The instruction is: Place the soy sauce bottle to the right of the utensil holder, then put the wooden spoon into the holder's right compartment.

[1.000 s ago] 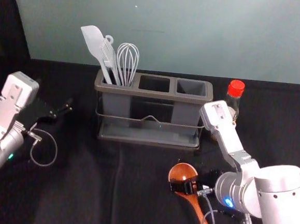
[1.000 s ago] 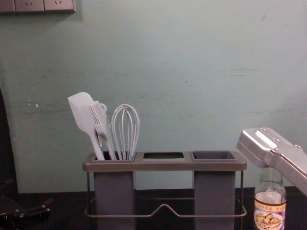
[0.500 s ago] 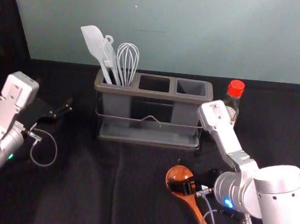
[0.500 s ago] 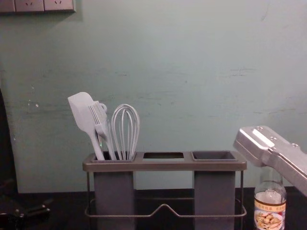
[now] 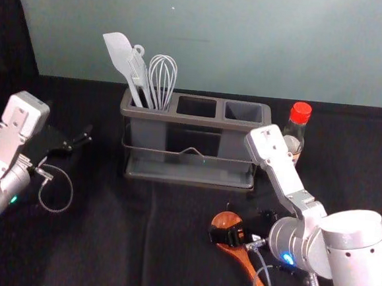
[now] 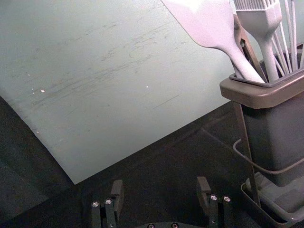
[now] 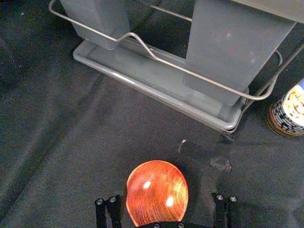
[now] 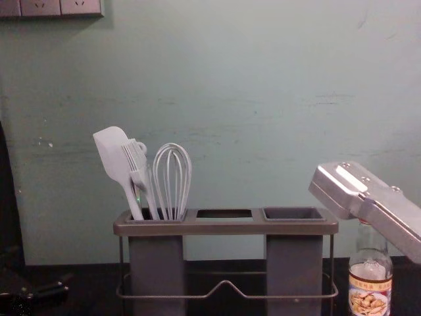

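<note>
In the head view, my right gripper (image 5: 228, 236) straddles the wooden spoon (image 5: 257, 277) at its bowl, near the table's front. The right wrist view has the spoon's bowl (image 7: 157, 192) between the spread fingers of my right gripper (image 7: 165, 202). The red-capped soy sauce bottle (image 5: 293, 139) stands upright at the right of the utensil holder (image 5: 180, 118), partly behind the right arm; its label (image 8: 370, 300) faces the chest camera. The holder's right compartment (image 5: 244, 112) is empty. My left gripper (image 5: 80, 141) is parked at the left, open in its wrist view (image 6: 160, 190).
A white spatula (image 5: 119, 52), a brush and a whisk (image 5: 162, 78) stand in the holder's left compartment. The holder's wire rail (image 8: 225, 284) runs along its front. Behind everything rises a pale green wall (image 5: 239, 41).
My right arm has shifted slightly left, uncovering more of the bottle. The spoon's bowl has moved a little left with the gripper. My left arm has stayed still.
</note>
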